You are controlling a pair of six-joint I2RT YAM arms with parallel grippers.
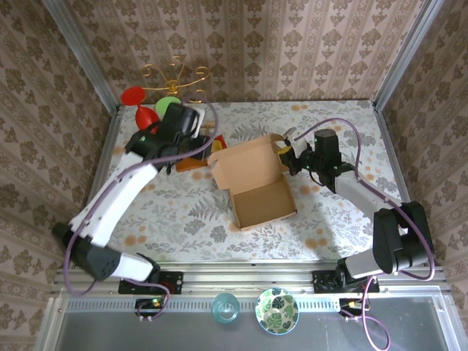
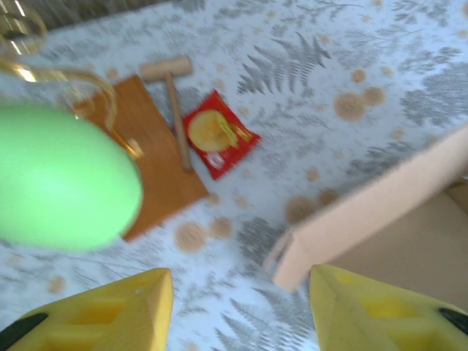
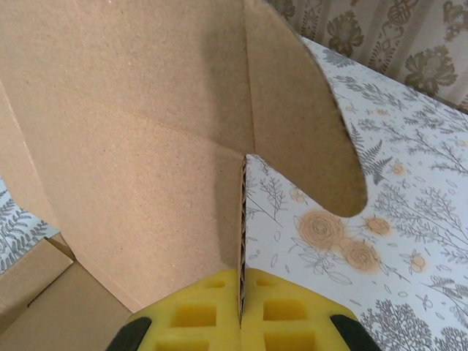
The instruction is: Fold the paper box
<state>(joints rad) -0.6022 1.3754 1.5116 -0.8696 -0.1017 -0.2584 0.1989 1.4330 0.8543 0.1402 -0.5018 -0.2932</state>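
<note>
- Firmly shut, right gripper pinches the paper box flap edge (corrugation between pads).
- Left gripper, jaws apart, empty: should brace the adjacent wall during folding.

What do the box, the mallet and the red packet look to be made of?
Box: corrugated cardboard, matte brown; its cut edge shows the fluting between two liners.
Mallet: probably bare pale wood, judging by the even tan colour; blur hides any grain.
Packet: likely thin plastic film, printed red with a picture, lying flat; sheen unclear.
</note>
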